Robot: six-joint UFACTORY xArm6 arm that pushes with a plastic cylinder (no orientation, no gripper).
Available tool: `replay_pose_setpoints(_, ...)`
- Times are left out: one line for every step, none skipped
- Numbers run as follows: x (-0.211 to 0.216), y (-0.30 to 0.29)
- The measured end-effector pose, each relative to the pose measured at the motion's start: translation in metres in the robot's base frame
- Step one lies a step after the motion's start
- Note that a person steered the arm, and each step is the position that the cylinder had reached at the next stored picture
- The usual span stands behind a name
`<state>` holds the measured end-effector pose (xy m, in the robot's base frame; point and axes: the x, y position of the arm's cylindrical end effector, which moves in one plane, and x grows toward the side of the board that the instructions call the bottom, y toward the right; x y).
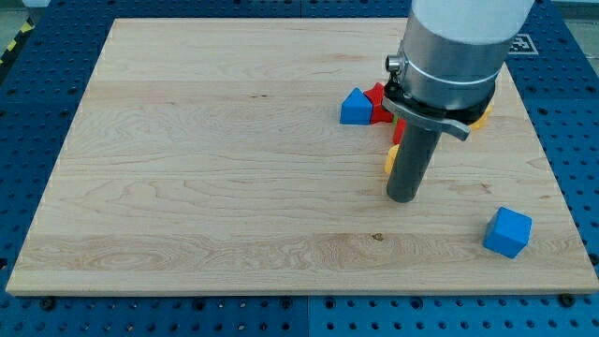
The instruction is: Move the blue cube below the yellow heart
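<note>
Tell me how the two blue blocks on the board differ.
The blue cube sits alone near the view's bottom right; the blue triangular block touches a red block in the cluster near the view's top. The cube shows flat square faces; the other tapers to a peak. My tip lies between them. Both share the same blue.

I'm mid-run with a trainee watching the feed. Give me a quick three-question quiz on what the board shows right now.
1. True or false: my tip is touching the blue cube.
2. Which block lies nearest the view's bottom right corner of the wooden board? A) blue cube B) blue triangular block C) red block
3. Fill in: the yellow block peeking out beside the rod is mostly ____ by it.

Key:
1. False; the cube sits apart, toward the view's right of the tip.
2. A
3. hidden, so its shape cannot be confirmed.
</note>
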<state>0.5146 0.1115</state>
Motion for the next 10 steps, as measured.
replay_pose_setpoints(-0.012, 0.004)
replay_pose_setpoints(-0.023, 0.009)
replay_pose_setpoints(0.005, 0.022)
replay_pose_setpoints(0.007, 0.067)
replay_pose_setpoints(-0.017, 0.128)
replay_pose_setpoints(0.022, 0.197)
replay_pose_setpoints(0.066, 0.191)
replay_pose_setpoints(0.069, 0.126)
replay_pose_setpoints(0.053, 0.067)
replay_pose_setpoints(0.036, 0.048)
